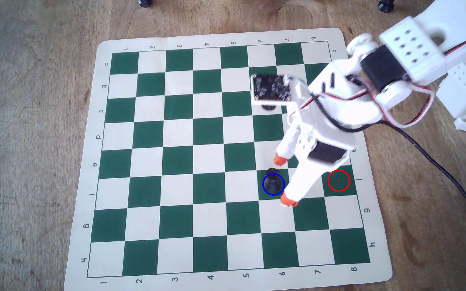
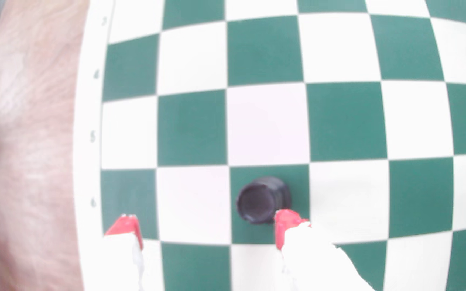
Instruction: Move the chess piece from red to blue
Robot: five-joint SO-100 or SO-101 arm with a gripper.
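The small black chess piece (image 1: 272,180) stands upright on a green square inside the blue circle (image 1: 263,188). The red circle (image 1: 338,180) lies two squares to the right in the overhead view, with nothing in it. My white gripper (image 1: 284,180) with orange fingertips is open just right of the piece, one tip above it and one below, neither gripping it. In the wrist view the chess piece (image 2: 262,200) sits beside the right red fingertip (image 2: 285,221), while the gripper (image 2: 206,223) stands wide open.
The green-and-cream chessboard mat (image 1: 170,156) lies on a wooden table. Another dark piece (image 1: 268,107) is partly hidden under the wrist camera board. Two black pieces (image 1: 145,2) (image 1: 386,5) stand off the board at the top edge. A black cable (image 1: 450,182) runs along the right.
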